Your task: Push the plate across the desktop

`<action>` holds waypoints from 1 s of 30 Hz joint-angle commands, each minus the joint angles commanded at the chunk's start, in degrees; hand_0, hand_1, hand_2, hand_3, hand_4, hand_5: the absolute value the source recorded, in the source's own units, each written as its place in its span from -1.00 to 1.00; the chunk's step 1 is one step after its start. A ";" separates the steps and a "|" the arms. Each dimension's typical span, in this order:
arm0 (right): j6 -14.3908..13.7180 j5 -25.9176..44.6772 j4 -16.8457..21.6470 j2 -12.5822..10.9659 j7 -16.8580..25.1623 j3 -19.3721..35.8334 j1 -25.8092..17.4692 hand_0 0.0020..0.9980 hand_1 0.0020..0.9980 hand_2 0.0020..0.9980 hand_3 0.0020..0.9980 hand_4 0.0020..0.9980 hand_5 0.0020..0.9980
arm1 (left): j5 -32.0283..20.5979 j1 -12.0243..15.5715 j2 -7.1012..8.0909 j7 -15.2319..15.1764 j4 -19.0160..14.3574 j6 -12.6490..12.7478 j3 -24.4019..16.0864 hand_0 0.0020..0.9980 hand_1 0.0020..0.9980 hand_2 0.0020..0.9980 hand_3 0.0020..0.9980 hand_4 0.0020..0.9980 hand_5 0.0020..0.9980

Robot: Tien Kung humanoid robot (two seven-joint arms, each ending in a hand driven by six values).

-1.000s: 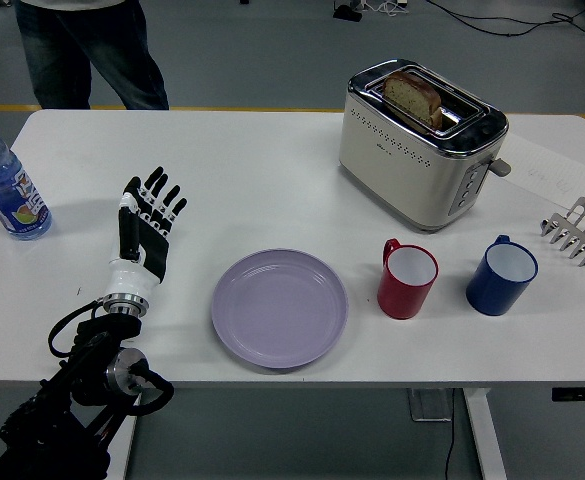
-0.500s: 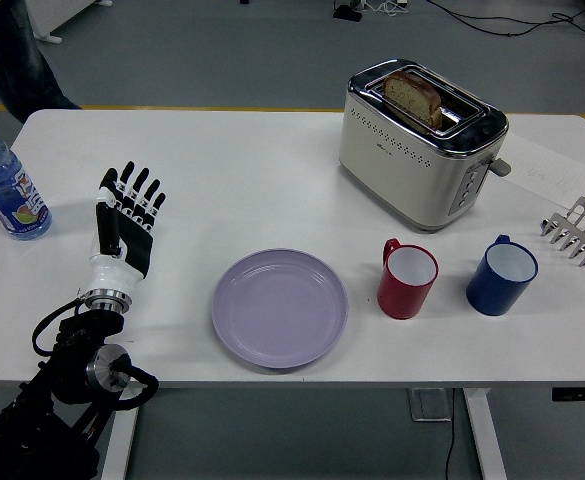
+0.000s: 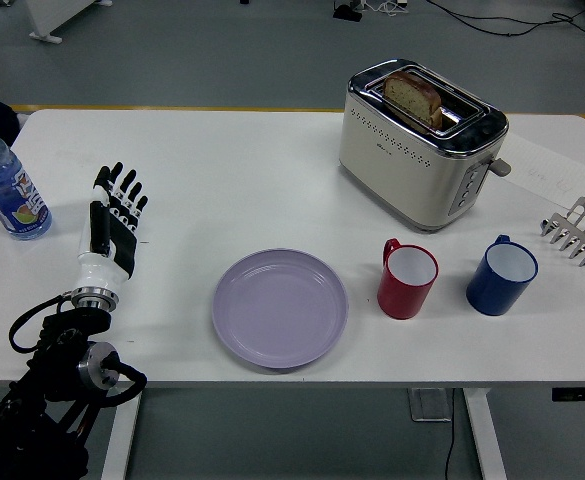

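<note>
The round lilac plate [image 3: 280, 307] lies untouched at lower centre, well apart from the left hand [image 3: 112, 228], fingers spread and empty at left, so the push seems not yet begun.

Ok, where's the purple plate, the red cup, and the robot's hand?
purple plate [image 3: 280, 307], head view, on the flat middle of the plate.
red cup [image 3: 406, 286], head view, on its front wall below the rim.
left hand [image 3: 113, 222], head view, on the back of the hand, fingers spread open.
</note>
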 joint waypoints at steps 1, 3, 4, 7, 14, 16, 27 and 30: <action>-0.01 0.00 0.00 0.00 0.00 0.01 -0.01 0.27 0.19 0.36 0.21 -0.27 -0.26 | -0.06 0.00 0.00 -0.12 0.01 -0.05 -0.02 1.00 1.00 1.00 0.92 0.41 1.00; 0.02 -0.13 -0.01 -0.01 -0.01 0.07 0.00 0.27 0.19 0.36 0.21 -0.27 -0.26 | -0.05 -0.01 0.00 -0.49 0.07 -0.23 -0.11 1.00 0.99 1.00 0.89 0.40 1.00; 0.02 -0.15 -0.02 -0.02 0.00 0.09 0.00 0.27 0.19 0.36 0.21 -0.27 -0.26 | 0.24 0.01 0.00 -0.60 0.12 -0.15 -0.19 1.00 0.99 1.00 0.89 0.40 1.00; 0.00 -0.12 -0.03 0.00 0.03 0.10 0.02 0.27 0.19 0.36 0.21 -0.27 -0.26 | 1.30 0.09 0.00 -0.82 0.18 0.68 -0.36 1.00 0.99 1.00 0.89 0.40 1.00; 0.03 -0.25 -0.04 0.00 -0.01 0.21 0.07 0.27 0.19 0.36 0.21 -0.27 -0.26 | 3.45 0.11 0.00 -1.72 0.16 4.36 -0.69 1.00 1.00 1.00 1.00 0.40 1.00; 0.05 -0.32 -0.04 0.00 -0.03 0.23 0.07 0.27 0.19 0.36 0.21 -0.27 -0.25 | 3.13 0.09 0.00 -1.72 0.27 4.60 -0.70 1.00 1.00 1.00 1.00 0.39 1.00; -0.01 -0.43 0.00 -0.01 -0.11 0.29 -0.22 0.26 0.18 0.36 0.22 -0.27 -0.25 | 3.16 1.41 0.00 -2.29 0.11 0.16 -2.29 0.87 0.89 0.96 0.89 0.38 1.00; -0.05 -0.31 -0.01 -0.02 -0.05 0.24 -0.35 0.26 0.18 0.36 0.22 -0.27 -0.25 | 4.70 2.07 0.00 -0.27 -0.50 -2.68 -3.26 0.87 0.89 0.96 0.89 0.38 1.00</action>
